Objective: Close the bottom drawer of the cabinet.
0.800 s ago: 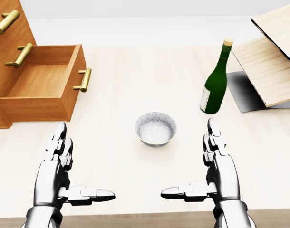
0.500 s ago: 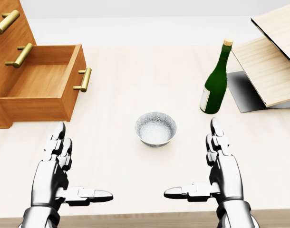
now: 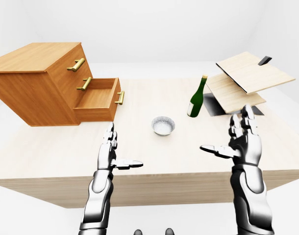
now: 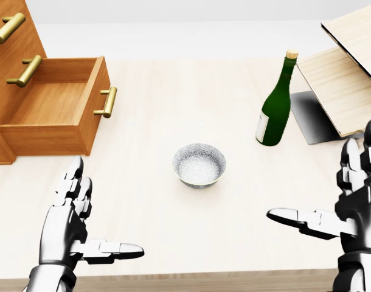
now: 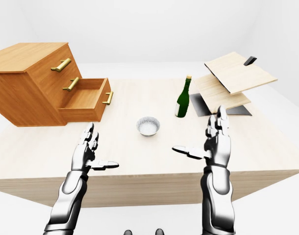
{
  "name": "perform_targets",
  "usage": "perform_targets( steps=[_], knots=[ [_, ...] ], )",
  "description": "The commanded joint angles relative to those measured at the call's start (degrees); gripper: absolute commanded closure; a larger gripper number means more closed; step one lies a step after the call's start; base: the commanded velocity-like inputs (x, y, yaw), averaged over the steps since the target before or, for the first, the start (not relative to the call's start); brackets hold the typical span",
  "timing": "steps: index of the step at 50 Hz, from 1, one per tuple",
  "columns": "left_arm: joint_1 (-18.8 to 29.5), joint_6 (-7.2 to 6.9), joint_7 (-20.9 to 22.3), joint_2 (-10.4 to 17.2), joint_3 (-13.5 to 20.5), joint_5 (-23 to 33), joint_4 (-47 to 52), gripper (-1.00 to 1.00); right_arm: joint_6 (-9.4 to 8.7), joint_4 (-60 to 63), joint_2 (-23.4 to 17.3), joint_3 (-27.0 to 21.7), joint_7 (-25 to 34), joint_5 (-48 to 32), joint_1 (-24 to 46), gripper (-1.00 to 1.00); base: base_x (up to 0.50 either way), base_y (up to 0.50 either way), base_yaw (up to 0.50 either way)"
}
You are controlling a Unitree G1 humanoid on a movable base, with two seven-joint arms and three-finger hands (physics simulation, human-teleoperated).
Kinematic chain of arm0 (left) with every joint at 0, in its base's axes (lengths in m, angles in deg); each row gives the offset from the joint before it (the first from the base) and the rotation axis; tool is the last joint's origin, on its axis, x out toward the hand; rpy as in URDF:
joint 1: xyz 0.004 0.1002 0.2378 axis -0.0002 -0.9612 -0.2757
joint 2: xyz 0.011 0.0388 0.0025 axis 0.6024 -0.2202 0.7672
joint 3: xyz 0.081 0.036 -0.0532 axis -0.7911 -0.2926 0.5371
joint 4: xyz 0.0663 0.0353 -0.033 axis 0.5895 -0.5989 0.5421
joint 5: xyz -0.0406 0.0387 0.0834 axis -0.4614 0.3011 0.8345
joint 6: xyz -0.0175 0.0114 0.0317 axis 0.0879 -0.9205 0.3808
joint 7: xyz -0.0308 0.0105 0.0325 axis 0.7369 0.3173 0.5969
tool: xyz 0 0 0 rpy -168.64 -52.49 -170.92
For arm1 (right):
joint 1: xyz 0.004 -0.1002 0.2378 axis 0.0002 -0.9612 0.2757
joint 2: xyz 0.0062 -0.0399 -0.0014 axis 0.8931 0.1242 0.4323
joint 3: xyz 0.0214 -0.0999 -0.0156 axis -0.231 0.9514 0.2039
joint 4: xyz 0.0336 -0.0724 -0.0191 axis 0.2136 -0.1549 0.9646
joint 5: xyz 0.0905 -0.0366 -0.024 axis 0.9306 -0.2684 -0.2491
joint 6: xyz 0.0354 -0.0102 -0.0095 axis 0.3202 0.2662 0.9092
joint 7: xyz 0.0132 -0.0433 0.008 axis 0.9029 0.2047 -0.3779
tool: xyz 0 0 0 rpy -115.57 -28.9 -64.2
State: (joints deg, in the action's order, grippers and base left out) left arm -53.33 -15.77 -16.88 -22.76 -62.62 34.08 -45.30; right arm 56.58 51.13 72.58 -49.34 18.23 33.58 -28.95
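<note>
Head view: drawer stands open, neither hand on it yet; approach step.

Nearest, the left hand hovers over the table with fingers spread, grasping nothing; the right hand at the view's right edge is likewise spread and empty. Beyond them sits a bowl, then a bottle upright at right. The drawer is at upper left, pulled out of the cabinet, its front and handle facing the view's right; its slide axis runs left-right. Judged next: bring the left hand to the drawer front and push toward the view's left, square to the face.
</note>
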Motion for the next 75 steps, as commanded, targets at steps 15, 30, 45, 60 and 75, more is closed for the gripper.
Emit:
perform_targets(
  steps=[15, 30, 45, 60, 75],
  knots=[
    [0.11, 0.27, -0.11, -0.06, -0.20, 0.20, -0.40, -1.00, 0.00, 16.37, -0.68, -13.50, -7.26, 13.31, -2.28, -1.00, 0.00, 0.00, 0.00],
    [0.07, 1.18, -0.20, -0.10, -0.28, 0.34, -1.40, -1.00, 0.00, 16.03, -0.86, -12.79, -5.86, 12.84, -2.37, -1.00, 0.00, 0.00, 0.00],
    [0.07, 1.47, -0.37, -0.14, -0.36, 0.47, -1.70, -1.00, 0.00, 16.61, -0.90, -12.53, -4.91, 12.45, -2.33, -1.00, 0.31, 0.00, 0.00],
    [0.30, 1.44, -0.53, -0.11, -0.29, 0.49, -1.92, -1.00, 0.00, 16.89, -0.91, -12.47, -4.73, 12.46, -2.13, -1.00, 0.32, 0.00, 0.00],
    [0.37, 1.23, -0.57, -0.11, -0.33, 0.52, -1.75, -1.00, 0.00, 16.50, -0.92, -12.29, -4.54, 12.30, -2.06, -1.00, 0.32, 0.00, 0.00]
  ],
)
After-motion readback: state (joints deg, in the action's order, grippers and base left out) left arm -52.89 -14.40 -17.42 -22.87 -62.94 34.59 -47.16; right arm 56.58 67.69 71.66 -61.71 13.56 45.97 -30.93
